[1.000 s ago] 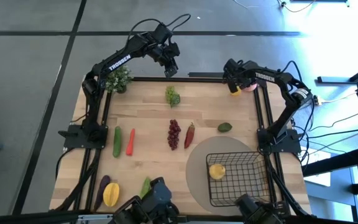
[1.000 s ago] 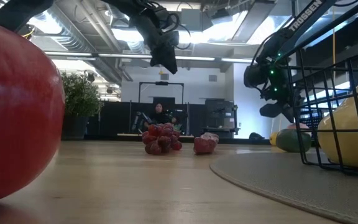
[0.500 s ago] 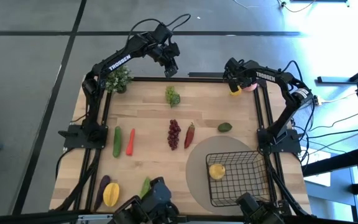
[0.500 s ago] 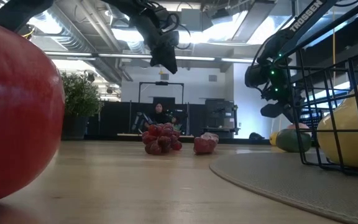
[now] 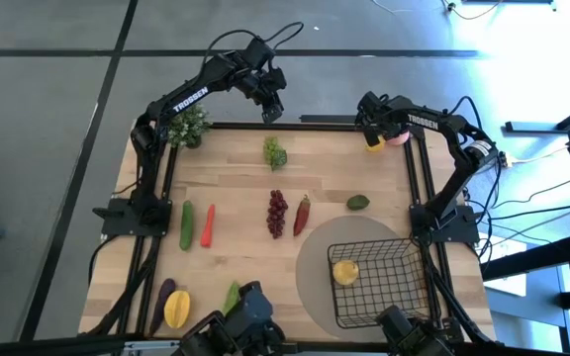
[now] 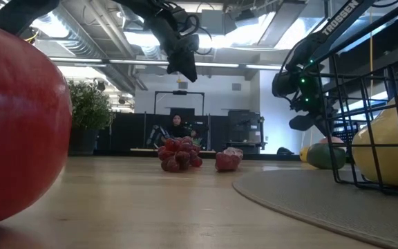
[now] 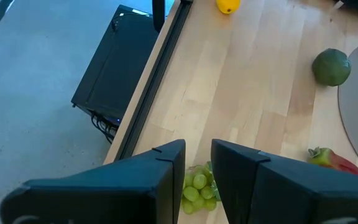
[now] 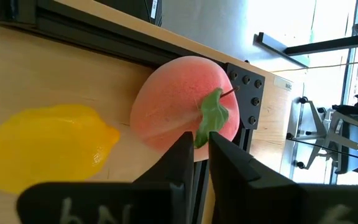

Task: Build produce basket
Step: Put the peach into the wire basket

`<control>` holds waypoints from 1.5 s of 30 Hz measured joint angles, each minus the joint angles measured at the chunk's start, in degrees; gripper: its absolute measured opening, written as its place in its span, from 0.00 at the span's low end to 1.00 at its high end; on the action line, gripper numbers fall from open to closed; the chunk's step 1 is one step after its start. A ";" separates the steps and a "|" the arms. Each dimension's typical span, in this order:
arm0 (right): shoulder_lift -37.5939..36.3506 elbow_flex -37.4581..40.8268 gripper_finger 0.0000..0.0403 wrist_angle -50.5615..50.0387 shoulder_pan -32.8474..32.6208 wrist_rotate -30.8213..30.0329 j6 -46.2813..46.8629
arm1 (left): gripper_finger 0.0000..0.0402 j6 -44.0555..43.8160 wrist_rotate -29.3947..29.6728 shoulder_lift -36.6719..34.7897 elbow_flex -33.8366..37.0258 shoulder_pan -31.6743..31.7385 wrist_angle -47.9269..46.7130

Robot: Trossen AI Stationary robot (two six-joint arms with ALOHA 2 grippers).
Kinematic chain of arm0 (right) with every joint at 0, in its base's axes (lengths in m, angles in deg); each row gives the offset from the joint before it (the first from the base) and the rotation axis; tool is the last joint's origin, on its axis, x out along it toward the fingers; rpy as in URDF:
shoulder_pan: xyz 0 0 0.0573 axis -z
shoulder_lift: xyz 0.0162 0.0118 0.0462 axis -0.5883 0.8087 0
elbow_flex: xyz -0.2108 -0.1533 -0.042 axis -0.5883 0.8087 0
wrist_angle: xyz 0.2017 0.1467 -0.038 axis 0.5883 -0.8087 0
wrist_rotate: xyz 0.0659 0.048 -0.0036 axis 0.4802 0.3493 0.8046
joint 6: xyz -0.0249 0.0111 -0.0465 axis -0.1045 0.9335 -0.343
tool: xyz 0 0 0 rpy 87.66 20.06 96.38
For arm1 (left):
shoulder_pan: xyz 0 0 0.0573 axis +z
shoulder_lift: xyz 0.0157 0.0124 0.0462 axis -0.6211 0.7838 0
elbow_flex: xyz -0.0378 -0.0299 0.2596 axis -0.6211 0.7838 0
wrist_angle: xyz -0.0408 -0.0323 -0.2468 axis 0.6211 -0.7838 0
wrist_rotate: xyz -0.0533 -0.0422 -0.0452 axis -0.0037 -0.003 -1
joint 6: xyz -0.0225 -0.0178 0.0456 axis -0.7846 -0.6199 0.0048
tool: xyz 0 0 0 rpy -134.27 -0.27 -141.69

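The black wire basket (image 5: 404,295) stands on a round grey mat (image 5: 315,267) at the table's near right, with a yellow fruit (image 5: 344,272) in it. My left gripper (image 5: 272,111) hangs slightly open and empty high over the far edge, above the green grapes (image 7: 197,190). My right gripper (image 5: 374,131) is shut, its fingers a slit apart, just above the pink peach (image 8: 185,109) and the lemon (image 8: 48,155) at the far right corner. Both fruits lie on the table.
Dark red grapes (image 5: 278,213), chili (image 5: 302,214) and avocado (image 5: 358,203) lie mid-table. Cucumber (image 5: 186,224) and carrot (image 5: 208,224) lie at the left, eggplant (image 5: 163,297) and mango (image 5: 176,310) near left. A potted plant (image 5: 188,126) stands far left. A red apple (image 6: 19,124) fills the low view's left.
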 joint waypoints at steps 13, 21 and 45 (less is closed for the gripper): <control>-0.02 -0.02 0.02 0.22 0.00 0.00 -0.03 | 0.17 0.04 0.00 0.00 0.00 -0.01 0.00; -0.02 -0.02 0.00 -0.41 0.00 -0.02 -0.25 | 0.17 0.02 0.00 0.00 0.00 0.00 0.00; -0.09 -8.31 0.00 -11.22 -4.44 -0.61 -0.43 | 0.17 -0.50 0.00 0.00 -0.01 -0.02 -0.02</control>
